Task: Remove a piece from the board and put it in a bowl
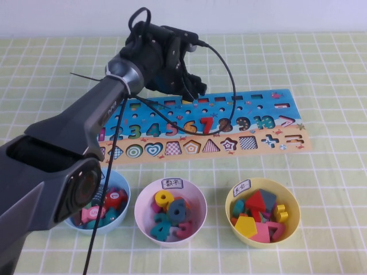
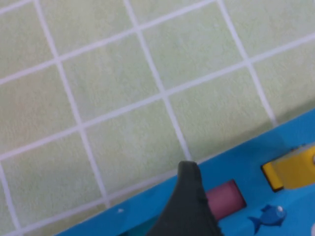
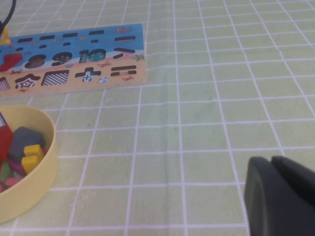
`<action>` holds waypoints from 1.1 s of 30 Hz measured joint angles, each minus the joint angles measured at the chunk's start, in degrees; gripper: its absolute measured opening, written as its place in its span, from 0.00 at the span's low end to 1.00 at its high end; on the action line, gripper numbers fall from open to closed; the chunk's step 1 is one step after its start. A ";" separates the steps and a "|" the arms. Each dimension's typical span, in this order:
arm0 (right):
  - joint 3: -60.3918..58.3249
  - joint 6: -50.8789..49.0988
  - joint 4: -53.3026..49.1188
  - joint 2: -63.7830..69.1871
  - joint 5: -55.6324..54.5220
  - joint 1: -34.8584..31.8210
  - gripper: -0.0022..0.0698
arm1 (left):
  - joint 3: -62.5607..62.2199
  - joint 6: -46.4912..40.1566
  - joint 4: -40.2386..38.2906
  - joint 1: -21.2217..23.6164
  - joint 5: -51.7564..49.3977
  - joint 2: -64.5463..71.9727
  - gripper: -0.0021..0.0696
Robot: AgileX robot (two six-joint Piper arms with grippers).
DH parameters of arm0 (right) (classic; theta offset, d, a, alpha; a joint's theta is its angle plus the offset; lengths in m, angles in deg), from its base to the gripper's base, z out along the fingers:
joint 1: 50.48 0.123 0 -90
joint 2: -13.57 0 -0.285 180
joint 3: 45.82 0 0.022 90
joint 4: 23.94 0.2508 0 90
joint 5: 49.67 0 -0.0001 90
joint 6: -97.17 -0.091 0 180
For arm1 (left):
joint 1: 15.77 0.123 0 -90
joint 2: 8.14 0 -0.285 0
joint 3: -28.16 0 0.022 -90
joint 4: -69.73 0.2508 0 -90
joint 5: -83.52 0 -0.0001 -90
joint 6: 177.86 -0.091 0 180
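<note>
Sitting in the top row of the board (image 2: pixel 236 162), the piece (image 2: pixel 291 169) is not yet gripped. The left gripper is open; it hovers beside the piece. Closing off-centre could nudge it deeper. The right gripper (image 3: pixel 278 194) is parked, empty, above the green-checked tabletop (image 3: pixel 206 73). The bowl (image 1: pixel 117 220) waits near.

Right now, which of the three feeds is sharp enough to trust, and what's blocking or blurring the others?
High view: sharp, evenly lit, but the left arm hides the left end of the board and part of the blue bowl. Left wrist view: soft; a dark finger fills the foreground, the yellow piece is blurred. Right wrist view: clear; right gripper sits out of focus.
</note>
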 joint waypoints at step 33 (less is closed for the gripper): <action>0.00 0.00 0.00 0.00 0.00 0.00 0.01 | 0.00 -2.78 -4.81 0.18 2.72 1.01 0.53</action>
